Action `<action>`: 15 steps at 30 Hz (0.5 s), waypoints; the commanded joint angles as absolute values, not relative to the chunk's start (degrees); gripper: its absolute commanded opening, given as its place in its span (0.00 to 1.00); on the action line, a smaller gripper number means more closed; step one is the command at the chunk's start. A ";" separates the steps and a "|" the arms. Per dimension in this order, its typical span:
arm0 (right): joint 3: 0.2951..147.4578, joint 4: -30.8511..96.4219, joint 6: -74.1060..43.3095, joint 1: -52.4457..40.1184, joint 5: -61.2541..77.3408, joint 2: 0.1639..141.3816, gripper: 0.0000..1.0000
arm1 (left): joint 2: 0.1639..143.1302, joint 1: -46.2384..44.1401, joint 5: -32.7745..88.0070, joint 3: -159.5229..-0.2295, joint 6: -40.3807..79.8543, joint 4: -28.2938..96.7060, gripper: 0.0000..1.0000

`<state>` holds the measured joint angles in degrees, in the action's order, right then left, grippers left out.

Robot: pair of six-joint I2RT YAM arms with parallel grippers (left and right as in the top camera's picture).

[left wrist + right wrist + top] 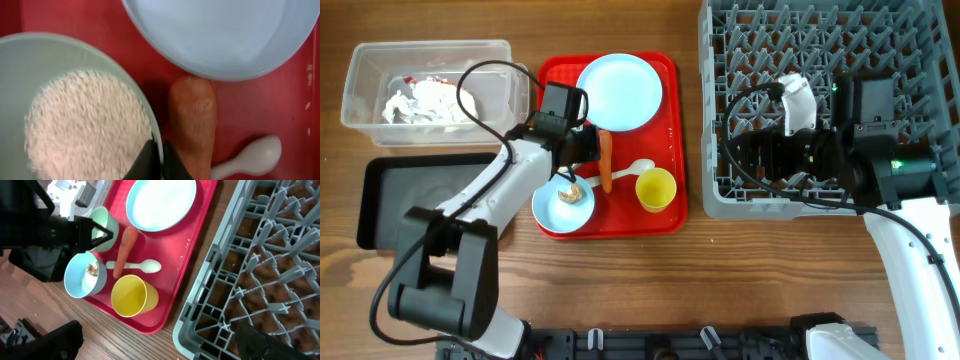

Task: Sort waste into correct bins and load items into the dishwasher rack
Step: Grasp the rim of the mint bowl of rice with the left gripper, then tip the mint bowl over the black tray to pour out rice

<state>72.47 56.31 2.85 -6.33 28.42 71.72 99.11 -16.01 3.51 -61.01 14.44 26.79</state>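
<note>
The left fingers (150, 162) pinch the rim of the pale green bowl (52, 55) at the left of the red tray (672, 130), so dumping its rice (85, 125) looks like the step in hand. Next, it probably needs a level carry to the clear bin at upper left. The right fingers (265, 342) hang over the rack (720, 200); they are open. Counted: 2 bowls, 1 plate (618, 90), 1 cup (655, 188), 1 spoon (638, 167), 1 carrot (606, 160), 2 bins.

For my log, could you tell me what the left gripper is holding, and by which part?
The left gripper pinches the green bowl of rice by its rim.
</note>
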 commanded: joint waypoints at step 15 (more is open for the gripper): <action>72.25 56.16 2.90 -6.48 28.25 72.18 0.99 | 94.83 -10.76 4.47 -88.40 15.66 62.22 0.04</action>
